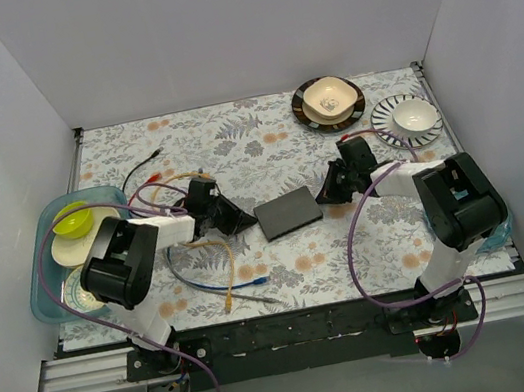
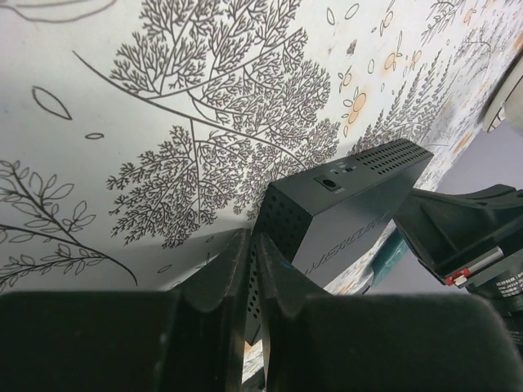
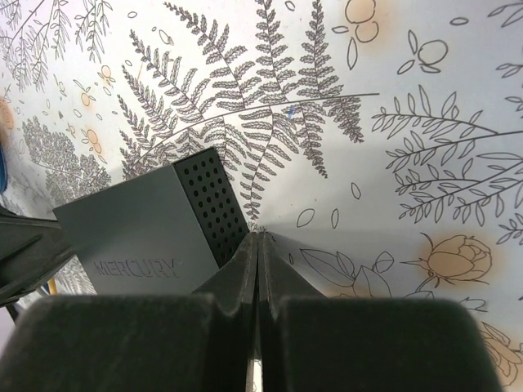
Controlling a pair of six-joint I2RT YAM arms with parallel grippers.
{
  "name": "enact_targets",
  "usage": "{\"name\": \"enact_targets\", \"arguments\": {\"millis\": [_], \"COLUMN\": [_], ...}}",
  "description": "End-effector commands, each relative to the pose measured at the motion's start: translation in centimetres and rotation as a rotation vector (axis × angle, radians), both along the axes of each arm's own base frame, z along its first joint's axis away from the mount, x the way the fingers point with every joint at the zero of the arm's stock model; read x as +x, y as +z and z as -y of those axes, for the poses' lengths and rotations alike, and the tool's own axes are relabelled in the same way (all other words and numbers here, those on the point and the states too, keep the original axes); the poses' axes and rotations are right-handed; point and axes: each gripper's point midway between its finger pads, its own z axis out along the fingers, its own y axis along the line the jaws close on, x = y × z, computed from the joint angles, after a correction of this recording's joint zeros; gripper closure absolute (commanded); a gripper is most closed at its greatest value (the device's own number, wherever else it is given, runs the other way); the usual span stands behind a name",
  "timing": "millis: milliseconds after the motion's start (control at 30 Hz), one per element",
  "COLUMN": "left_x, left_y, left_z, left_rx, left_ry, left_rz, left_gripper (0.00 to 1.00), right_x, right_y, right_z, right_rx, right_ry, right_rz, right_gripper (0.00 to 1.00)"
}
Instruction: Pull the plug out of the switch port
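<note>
The switch (image 1: 289, 214), a flat dark-grey box, lies on the floral cloth mid-table. My left gripper (image 1: 241, 223) is shut, its tips low against the switch's left end. In the left wrist view the fingertips (image 2: 251, 238) meet at the perforated corner of the switch (image 2: 351, 204). My right gripper (image 1: 326, 195) is shut and empty, its tips at the switch's right end. The right wrist view shows the closed tips (image 3: 259, 235) on the cloth beside the switch (image 3: 131, 237). I see no plug in the switch. A loose yellow cable (image 1: 228, 263) and blue cable (image 1: 202, 286) lie left of it.
A blue tray (image 1: 44, 285) with plates and a green bowl (image 1: 72, 221) stands at the left edge. A beige bowl on a dark plate (image 1: 328, 100) and a white bowl on a striped plate (image 1: 412, 116) stand back right. A black cable (image 1: 140, 167) lies back left.
</note>
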Motion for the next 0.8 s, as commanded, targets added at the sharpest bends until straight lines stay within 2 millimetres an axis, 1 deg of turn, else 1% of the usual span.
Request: {"name": "enact_targets", "arguments": {"millis": [0, 33, 67, 133, 200, 333, 367, 400, 467, 533, 567, 600, 633, 667, 700, 733, 767], "left_x": [0.1, 0.6, 0.7, 1.2, 1.4, 2.3, 2.5, 2.1, 2.4, 2.5, 2.6, 2.5, 3.2, 3.4, 3.4, 4.1, 4.3], "left_y": [-0.4, -0.2, -0.8, -0.8, -1.3, -1.3, -1.2, -1.6, -1.4, -1.3, -1.1, -1.0, -0.2, 0.4, 0.9, 2.2, 2.8], "left_z": [1.2, 1.4, 1.4, 1.5, 1.2, 0.9, 0.9, 0.5, 0.2, -0.3, -0.6, -1.1, -1.9, -2.4, -3.1, -4.3, -5.0], "left_rx": [0.002, 0.001, 0.015, 0.021, 0.039, 0.043, 0.045, 0.064, 0.066, 0.082, 0.089, 0.112, 0.135, 0.150, 0.176, 0.208, 0.239], "left_ry": [-0.028, -0.027, -0.028, -0.026, -0.021, -0.006, -0.006, -0.005, 0.001, 0.013, 0.020, 0.026, 0.049, 0.056, 0.065, 0.100, 0.094], "left_rz": [-0.021, -0.012, -0.021, -0.023, -0.036, -0.029, -0.021, -0.046, -0.046, -0.049, -0.048, -0.062, -0.036, -0.023, -0.031, 0.006, 0.025], "left_gripper": [0.91, 0.91, 0.91, 0.91, 0.90, 0.90, 0.90, 0.89, 0.89, 0.89, 0.88, 0.86, 0.85, 0.83, 0.82, 0.78, 0.76], "right_x": [-6.1, -6.3, -6.3, -6.6, -6.9, -7.4, -7.3, -7.4, -7.0, -6.7, -6.3, -5.8, -5.3, -4.8, -3.5, -3.0, -2.5], "right_y": [-3.4, -3.5, -3.5, -3.5, -3.7, -3.9, -3.9, -4.0, -3.8, -3.6, -3.5, -2.6, -2.0, -1.3, 0.4, 1.8, 3.1], "right_z": [-0.8, -0.9, -1.0, -1.2, -1.1, -0.9, -0.9, -0.9, -0.9, -0.7, -0.2, 0.3, 0.8, 1.5, 3.0, 3.9, 4.5], "right_rx": [-0.049, -0.049, -0.049, -0.050, -0.057, -0.064, -0.066, -0.069, -0.074, -0.090, -0.117, -0.132, -0.150, -0.177, -0.223, -0.259, -0.276], "right_ry": [0.095, 0.101, 0.103, 0.114, 0.120, 0.124, 0.126, 0.128, 0.130, 0.126, 0.115, 0.100, 0.086, 0.080, 0.026, 0.006, -0.004], "right_rz": [-0.176, -0.180, -0.181, -0.182, -0.189, -0.195, -0.193, -0.196, -0.187, -0.186, -0.173, -0.162, -0.146, -0.123, -0.059, -0.033, 0.010], "right_gripper": [0.99, 0.99, 0.99, 0.99, 0.99, 0.99, 0.99, 0.99, 0.99, 0.99, 0.99, 0.99, 0.99, 0.99, 0.99, 0.97, 0.94]}}
